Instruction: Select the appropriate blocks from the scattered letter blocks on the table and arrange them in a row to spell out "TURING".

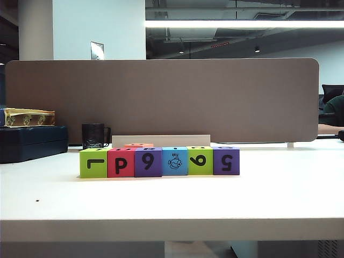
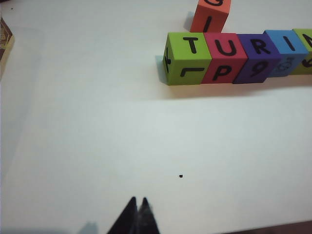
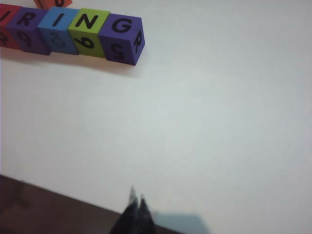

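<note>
Six letter blocks stand in a tight row near the middle of the tabletop (image 1: pixel 279 193), each touching its neighbour. From left to right in the exterior view they are a lime green block (image 1: pixel 93 163), a red block (image 1: pixel 121 162), a purple block (image 1: pixel 148 162), a light blue block (image 1: pixel 174 160) with a fish on its near face, a second lime green block (image 1: pixel 200 160) and a second purple block (image 1: pixel 226 160).

The near faces read as odd letters and digits, but the wrist views show the top faces: T, U, R and I from the left wrist camera, and R, I, N, G from the right one. Taken together the tops spell TURING, so the word appears complete and the row looks straight.

One spare orange-red block (image 2: pixel 210 14) sits just behind the row on the far side, close to the green T block and the red U block; whether it touches them is unclear. A black mug (image 1: pixel 94 135) stands further back to the left, in front of the partition panel (image 1: pixel 161 97).

The left pincer (image 2: pixel 137 202) hovers over bare tabletop on the near side, well apart from the row, its fingers pressed together and holding nothing. The right pincer (image 3: pixel 136 195) is likewise closed and empty, near the front edge on the right.

By my judgement nothing is left to place; at most the arms need parking.
</note>
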Controlling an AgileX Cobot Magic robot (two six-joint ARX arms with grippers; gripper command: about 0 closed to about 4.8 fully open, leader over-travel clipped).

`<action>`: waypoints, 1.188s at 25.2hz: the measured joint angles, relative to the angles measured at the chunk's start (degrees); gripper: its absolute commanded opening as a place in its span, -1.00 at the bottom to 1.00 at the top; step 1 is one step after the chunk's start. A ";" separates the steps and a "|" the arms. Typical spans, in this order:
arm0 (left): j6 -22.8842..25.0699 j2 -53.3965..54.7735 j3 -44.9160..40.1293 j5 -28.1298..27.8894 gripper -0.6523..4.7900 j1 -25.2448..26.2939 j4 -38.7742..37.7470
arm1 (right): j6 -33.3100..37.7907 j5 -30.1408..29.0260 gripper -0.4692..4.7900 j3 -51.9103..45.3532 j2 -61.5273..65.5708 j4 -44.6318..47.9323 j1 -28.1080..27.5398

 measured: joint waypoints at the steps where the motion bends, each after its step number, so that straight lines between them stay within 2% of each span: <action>1: 0.00 0.00 0.00 0.00 -0.78 -0.02 0.00 | 0.00 0.00 -0.82 0.00 0.00 -0.02 0.00; 9: 0.00 0.00 0.00 0.00 -0.78 0.00 0.00 | -1.33 -0.07 -0.82 0.00 -0.02 0.00 -0.42; 12: 0.00 0.00 0.00 0.00 -0.78 0.00 0.00 | -1.75 -0.09 -0.82 -0.04 -0.68 0.94 -2.38; 17: 0.00 0.00 0.00 0.02 -0.78 0.00 0.00 | -1.79 -0.02 -0.82 -2.03 -4.22 8.96 -8.13; 24: 0.00 0.00 0.00 0.04 -0.78 0.00 -0.02 | -1.81 -0.07 -0.82 -2.86 -7.78 10.71 -12.17; 30: 0.00 0.00 0.00 0.07 -0.78 0.00 0.00 | -1.79 -0.17 -0.82 -10.45 -13.79 17.59 -14.82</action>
